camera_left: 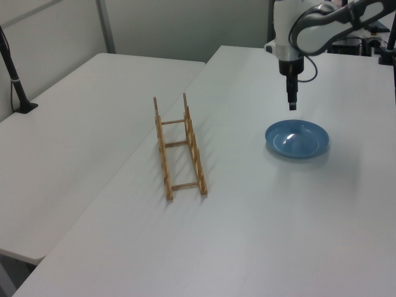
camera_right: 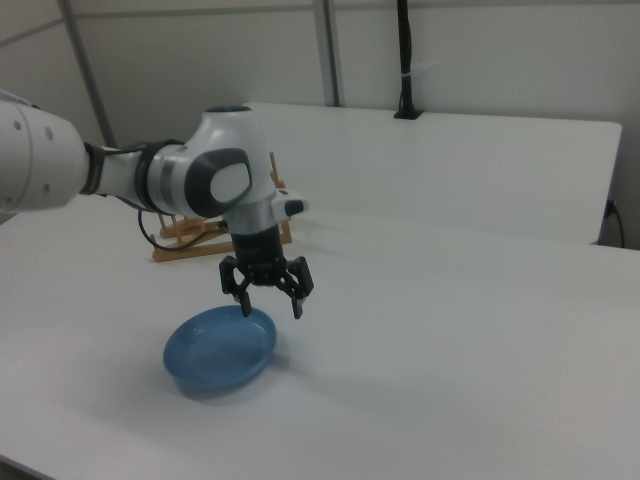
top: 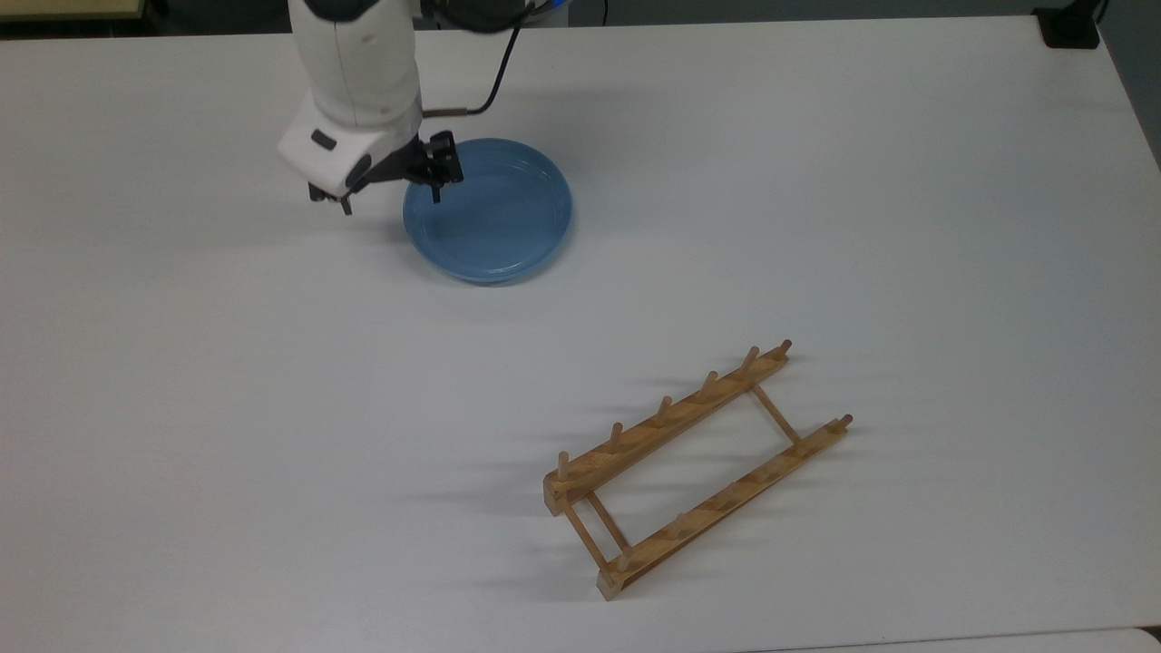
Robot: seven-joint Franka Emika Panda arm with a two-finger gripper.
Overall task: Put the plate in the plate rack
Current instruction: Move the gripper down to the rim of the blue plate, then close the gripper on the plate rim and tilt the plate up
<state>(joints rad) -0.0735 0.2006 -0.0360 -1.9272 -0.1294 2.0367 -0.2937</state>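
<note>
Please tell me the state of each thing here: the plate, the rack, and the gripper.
plate: flat on the table, right side up, not gripped.
rack: standing on the table, no plate in it, apart from the plate.
gripper: open, pointing down, above the plate's rim with one finger over each side of it, holding nothing.
table: carries the plate and the rack.

tool spread, above plate rim | rack behind arm
</note>
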